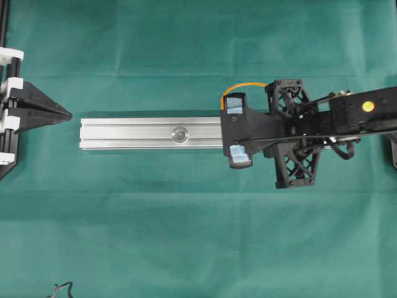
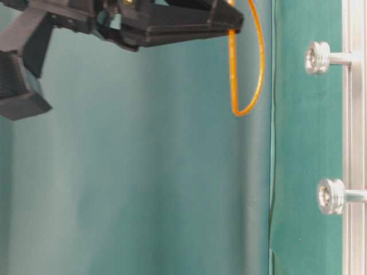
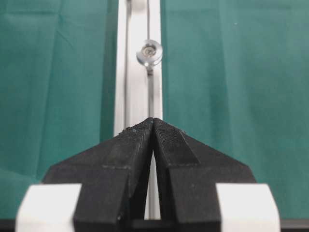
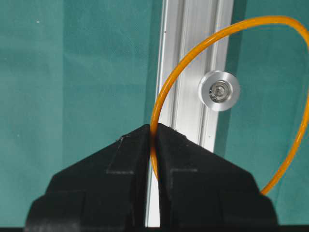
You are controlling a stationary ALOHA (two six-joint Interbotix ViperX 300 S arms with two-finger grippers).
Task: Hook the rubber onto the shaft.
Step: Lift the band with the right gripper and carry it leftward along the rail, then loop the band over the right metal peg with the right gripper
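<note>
Right pincer (image 4: 153, 133) pinching the rubber (image 4: 161, 92) above the rail (image 1: 149, 133).

My right jaws are pressed together on the orange rubber, which hangs from them as an open loop, clear of the cloth (image 1: 186, 236). In my right wrist view the loop frames a shaft (image 4: 219, 90) standing on the rail; the table-level view shows the loop apart from both shafts there, touching neither. My left pincer (image 3: 153, 123) is pressed together on nothing, at the rail's left end, pointing along it toward another shaft (image 3: 149, 52).

Lab bench: green cloth (image 1: 186, 236), aluminium rail (image 1: 149, 133)
</note>
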